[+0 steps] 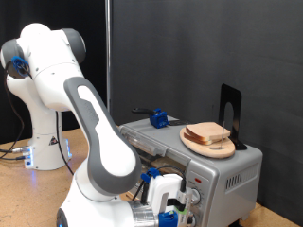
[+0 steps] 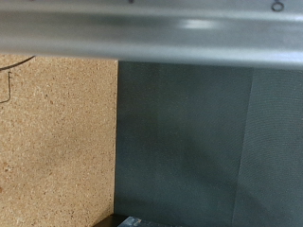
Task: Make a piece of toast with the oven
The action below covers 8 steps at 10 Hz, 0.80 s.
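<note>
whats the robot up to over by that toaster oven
The gripper is down in front of the silver toaster oven, close to its front face. Whether it grips anything cannot be seen. The slices of bread sit on a round wooden plate on top of the oven, not inside it. The wrist view shows a metal bar close up, with the wooden table and a dark grey surface beyond.

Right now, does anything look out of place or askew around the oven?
Nothing looks spilled or damaged. The bread slices sit stacked on a wooden plate on top of the oven, not inside it. The claw is at the oven's front.
</note>
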Tool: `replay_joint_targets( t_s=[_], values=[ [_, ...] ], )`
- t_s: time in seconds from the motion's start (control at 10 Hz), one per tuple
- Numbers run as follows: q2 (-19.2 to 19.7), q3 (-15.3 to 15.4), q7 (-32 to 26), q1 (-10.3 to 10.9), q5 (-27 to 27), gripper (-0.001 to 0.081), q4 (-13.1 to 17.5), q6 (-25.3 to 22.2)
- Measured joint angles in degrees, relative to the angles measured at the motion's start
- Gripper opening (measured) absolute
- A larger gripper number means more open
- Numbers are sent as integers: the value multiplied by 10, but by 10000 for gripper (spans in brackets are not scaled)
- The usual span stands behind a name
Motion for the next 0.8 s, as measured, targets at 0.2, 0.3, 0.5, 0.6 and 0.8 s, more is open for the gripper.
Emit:
replay_joint_targets(
  t_s=[0.2,0.3,0.5,0.6,0.8],
  values=[
    [-2,1,0,0,1,87,0,-2],
    [-6,1,-1,0,1,87,0,-3],
    [-6,-3,-11,-1,-1,224,-6,11],
    [-5,-5,-17,-1,-1,408,-12,13],
    [-5,-8,-21,-1,-2,543,-16,14]
  ],
)
